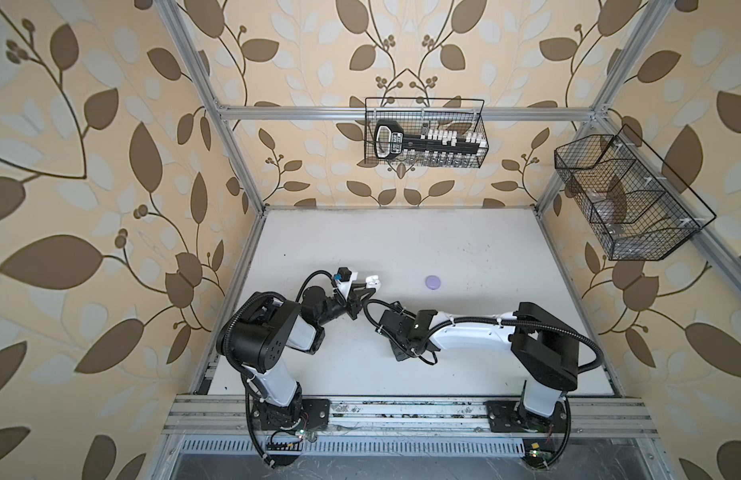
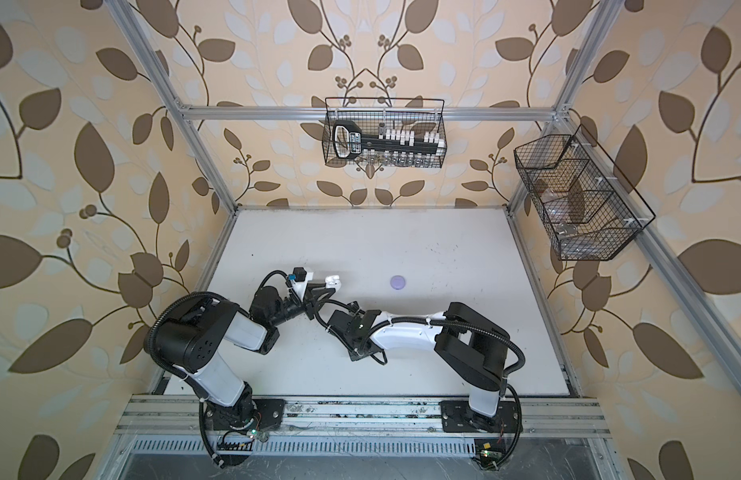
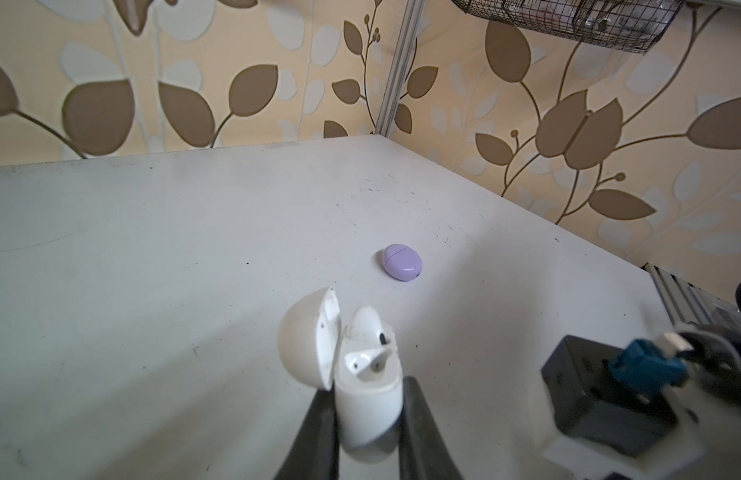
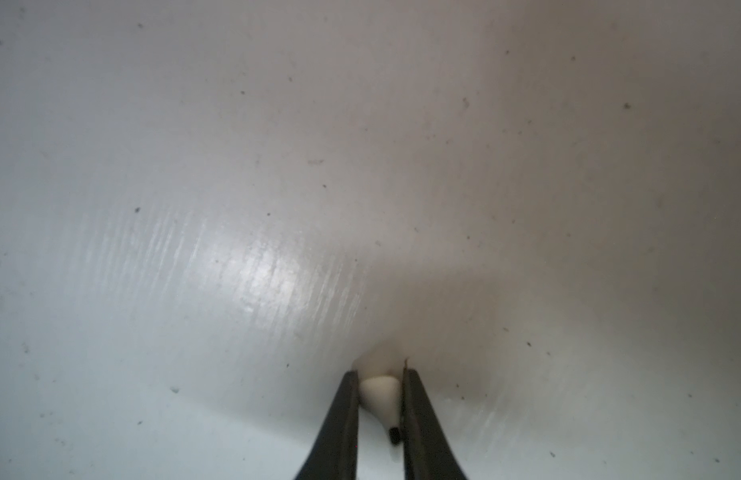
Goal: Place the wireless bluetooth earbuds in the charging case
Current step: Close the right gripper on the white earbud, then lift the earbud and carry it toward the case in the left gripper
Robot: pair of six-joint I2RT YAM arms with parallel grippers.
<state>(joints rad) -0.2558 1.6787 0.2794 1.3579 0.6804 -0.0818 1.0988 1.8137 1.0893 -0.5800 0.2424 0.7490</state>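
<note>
My left gripper (image 3: 366,384) is shut on the body of a white charging case (image 3: 368,405), held above the table with its lid (image 3: 306,340) swung open. One white earbud (image 3: 366,328) stands in the case; beside it is a glossy hollow with two dark dots. Both top views show this case (image 1: 373,281) (image 2: 333,281) left of centre. My right gripper (image 4: 379,374) is low over the table and shut on a second white earbud (image 4: 381,392), its dark tip toward the camera. In both top views the right wrist hides that gripper.
A closed lavender case (image 1: 433,281) (image 2: 397,281) (image 3: 402,262) lies on the white table (image 1: 464,257) right of the held case. Wire baskets hang on the back wall (image 1: 424,133) and the right wall (image 1: 626,199). A black block with a blue plug (image 3: 634,365), part of my right arm's wrist, is close beside the held case.
</note>
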